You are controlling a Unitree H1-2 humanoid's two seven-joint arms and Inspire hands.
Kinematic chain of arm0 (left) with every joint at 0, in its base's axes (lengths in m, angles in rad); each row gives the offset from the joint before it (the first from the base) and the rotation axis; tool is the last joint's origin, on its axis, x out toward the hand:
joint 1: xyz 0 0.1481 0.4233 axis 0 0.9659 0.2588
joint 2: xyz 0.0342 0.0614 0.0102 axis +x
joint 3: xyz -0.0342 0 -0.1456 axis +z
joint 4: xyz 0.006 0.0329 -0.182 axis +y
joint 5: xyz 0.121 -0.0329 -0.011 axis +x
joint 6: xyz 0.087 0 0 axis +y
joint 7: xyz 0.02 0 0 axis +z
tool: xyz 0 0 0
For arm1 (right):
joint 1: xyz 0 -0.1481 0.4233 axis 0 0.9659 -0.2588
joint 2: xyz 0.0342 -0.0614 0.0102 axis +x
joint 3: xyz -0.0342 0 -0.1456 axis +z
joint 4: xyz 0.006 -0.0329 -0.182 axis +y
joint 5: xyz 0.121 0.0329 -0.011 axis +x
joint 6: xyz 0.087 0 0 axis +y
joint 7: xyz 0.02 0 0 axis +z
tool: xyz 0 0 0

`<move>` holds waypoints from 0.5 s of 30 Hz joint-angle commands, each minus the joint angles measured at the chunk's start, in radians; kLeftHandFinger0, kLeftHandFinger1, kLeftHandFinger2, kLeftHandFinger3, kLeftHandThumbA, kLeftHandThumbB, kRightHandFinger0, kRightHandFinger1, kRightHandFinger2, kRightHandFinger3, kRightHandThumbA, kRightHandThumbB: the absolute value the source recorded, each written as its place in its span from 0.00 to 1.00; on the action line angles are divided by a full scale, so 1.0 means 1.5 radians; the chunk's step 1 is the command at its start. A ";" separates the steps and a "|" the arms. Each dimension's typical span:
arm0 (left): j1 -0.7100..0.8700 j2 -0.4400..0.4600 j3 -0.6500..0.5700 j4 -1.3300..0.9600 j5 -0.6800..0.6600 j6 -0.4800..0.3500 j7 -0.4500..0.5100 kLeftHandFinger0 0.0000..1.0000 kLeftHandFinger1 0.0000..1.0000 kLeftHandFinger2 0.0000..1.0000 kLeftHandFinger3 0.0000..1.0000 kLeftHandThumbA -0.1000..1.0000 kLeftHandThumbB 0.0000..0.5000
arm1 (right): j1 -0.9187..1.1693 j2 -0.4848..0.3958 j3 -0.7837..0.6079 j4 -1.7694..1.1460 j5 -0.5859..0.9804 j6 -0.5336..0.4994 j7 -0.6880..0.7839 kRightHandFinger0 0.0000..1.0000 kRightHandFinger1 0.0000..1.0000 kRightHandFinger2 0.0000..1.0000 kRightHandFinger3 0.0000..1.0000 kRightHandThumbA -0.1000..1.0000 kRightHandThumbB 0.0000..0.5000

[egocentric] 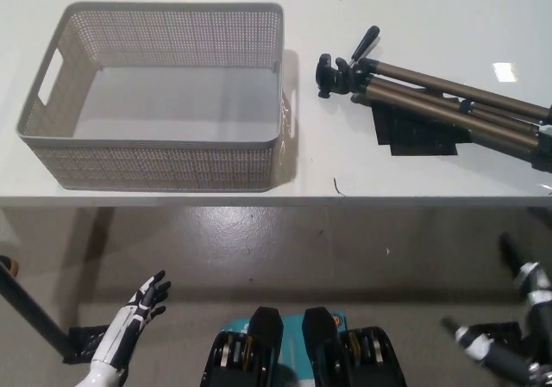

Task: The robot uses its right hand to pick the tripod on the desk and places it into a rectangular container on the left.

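A folded tripod (440, 102) with bronze legs and a black head lies on the white desk (414, 8) at the right, its head pointing left toward the basket. A grey perforated rectangular basket (129, 159) stands on the desk at the left with nothing inside. My black and white right hand (509, 335) hangs below the desk's front edge at the lower right, fingers spread, well short of the tripod. My white left hand (134, 318) rests at the lower left, below the desk, fingers apart and holding nothing.
A black tape patch (414, 133) lies on the desk under the tripod legs. The desk's front edge (276, 202) runs across the picture, with grey floor beneath it. A dark pole (30, 314) slants at the lower left.
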 commanded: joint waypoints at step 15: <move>0.003 0.020 0.000 -0.019 -0.008 -0.042 -0.022 1.00 1.00 1.00 1.00 1.00 1.00 | -0.711 -0.251 0.086 0.177 -0.222 0.353 0.175 1.00 1.00 1.00 1.00 0.98 0.98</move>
